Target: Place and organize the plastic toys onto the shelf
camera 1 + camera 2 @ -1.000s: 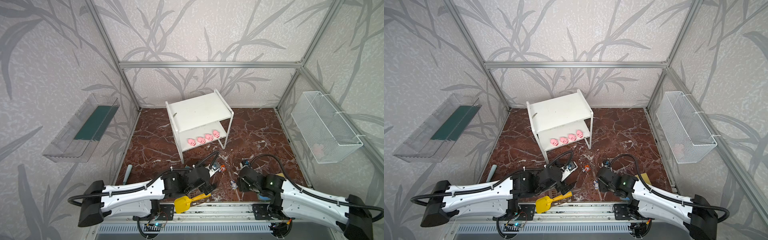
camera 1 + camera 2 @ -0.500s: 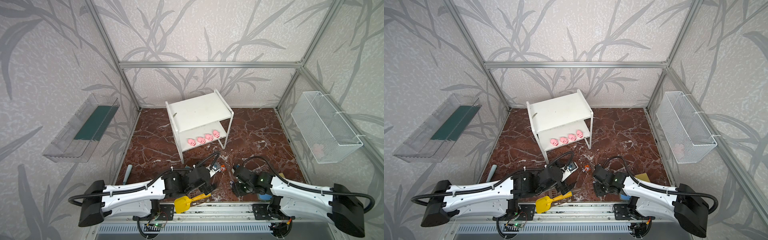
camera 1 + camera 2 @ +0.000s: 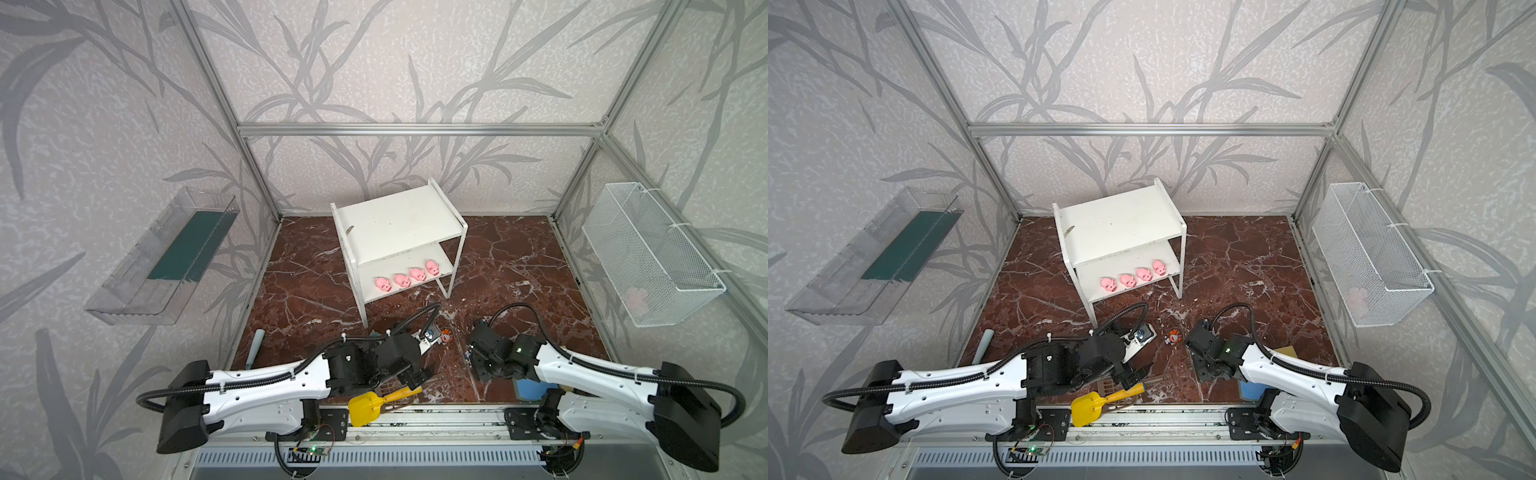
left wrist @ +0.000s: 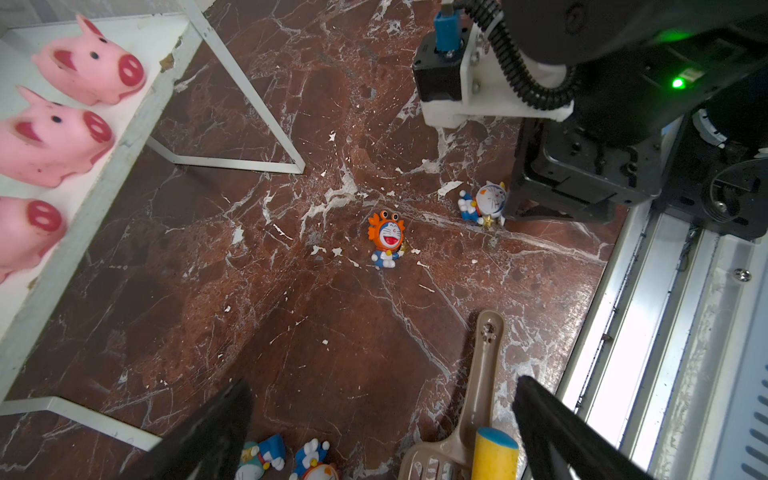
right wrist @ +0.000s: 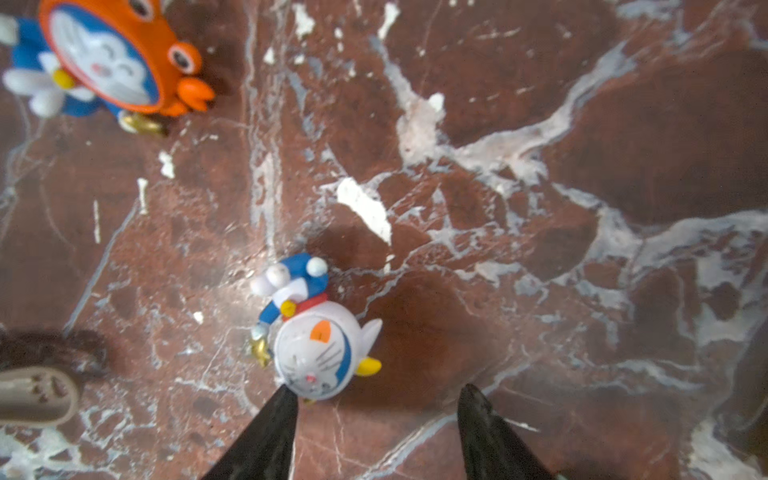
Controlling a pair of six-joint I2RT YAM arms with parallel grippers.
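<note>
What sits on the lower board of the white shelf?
Four pink pigs stand in a row near the front of the lower board. Its back part is covered by the top board, so anything there cannot be seen.

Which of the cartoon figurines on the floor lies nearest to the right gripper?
The white-headed figurine, close by one fingertip of the right gripper; the orange-hooded figurine lies farther away.

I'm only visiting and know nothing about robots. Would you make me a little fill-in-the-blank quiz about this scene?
The pink pigs on the shelf number ____.
They stand on its ____ board.
The figurine closest to the right gripper has ____ headgear.
The left gripper has its jaws wide ____.
Missing words: four; lower; white; open.
</note>
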